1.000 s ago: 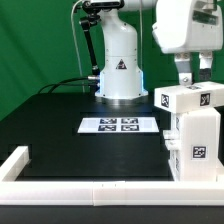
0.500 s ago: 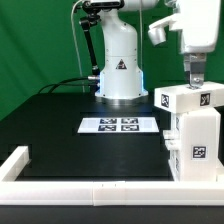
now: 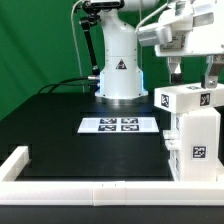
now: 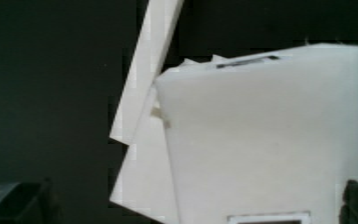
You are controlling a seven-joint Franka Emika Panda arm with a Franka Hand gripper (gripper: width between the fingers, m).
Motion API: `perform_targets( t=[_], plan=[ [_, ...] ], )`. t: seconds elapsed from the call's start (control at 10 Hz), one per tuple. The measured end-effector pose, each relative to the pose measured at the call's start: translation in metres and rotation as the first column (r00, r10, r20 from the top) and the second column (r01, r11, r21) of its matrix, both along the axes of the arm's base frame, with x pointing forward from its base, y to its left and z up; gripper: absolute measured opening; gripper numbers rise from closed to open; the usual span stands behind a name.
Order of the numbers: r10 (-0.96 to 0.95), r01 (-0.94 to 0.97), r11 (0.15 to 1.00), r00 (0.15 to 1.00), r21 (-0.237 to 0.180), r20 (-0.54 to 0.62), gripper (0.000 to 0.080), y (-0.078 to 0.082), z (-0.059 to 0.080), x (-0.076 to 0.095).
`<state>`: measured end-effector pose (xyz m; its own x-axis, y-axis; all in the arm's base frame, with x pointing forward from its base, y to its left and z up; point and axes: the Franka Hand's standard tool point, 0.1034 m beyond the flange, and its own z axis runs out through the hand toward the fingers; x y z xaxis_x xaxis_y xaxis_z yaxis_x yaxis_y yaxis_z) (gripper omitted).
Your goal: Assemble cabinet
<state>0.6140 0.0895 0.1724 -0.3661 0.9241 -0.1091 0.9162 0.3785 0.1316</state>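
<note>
1. The gripper (image 3: 194, 72) hangs just above the cabinet (image 3: 192, 135) at the exterior view's right; its fingers (image 3: 176, 70) are spread apart, pinching nothing.
2. The cabinet stands on the black table (image 3: 60, 125), a smaller white block (image 3: 185, 99) on top of its body; both bear marker tags.
3. The marker board (image 3: 118, 125) lies flat beside the cabinet; a low white rail (image 3: 70, 184) runs along the near edge.
4. In the wrist view the cabinet (image 4: 256, 140) fills much of the picture's right side.

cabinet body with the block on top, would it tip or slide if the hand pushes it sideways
The cabinet body looks like stiff white plastic, so it probably won't flex. It stands taller than wide, so a high push may tip it. The top block overhangs slightly and could shift first. The hand hovers above.
</note>
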Motion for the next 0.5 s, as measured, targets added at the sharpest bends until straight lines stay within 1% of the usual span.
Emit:
perform_targets(
  t=[0.2,0.5],
  plan=[
    [0.079,-0.079,0.997,0.997,-0.018,-0.010,0.0797,-0.002,-0.002,-0.003],
    [0.070,-0.071,0.997,0.997,-0.020,-0.029,0.0797,-0.003,-0.008,-0.015]
  ],
)
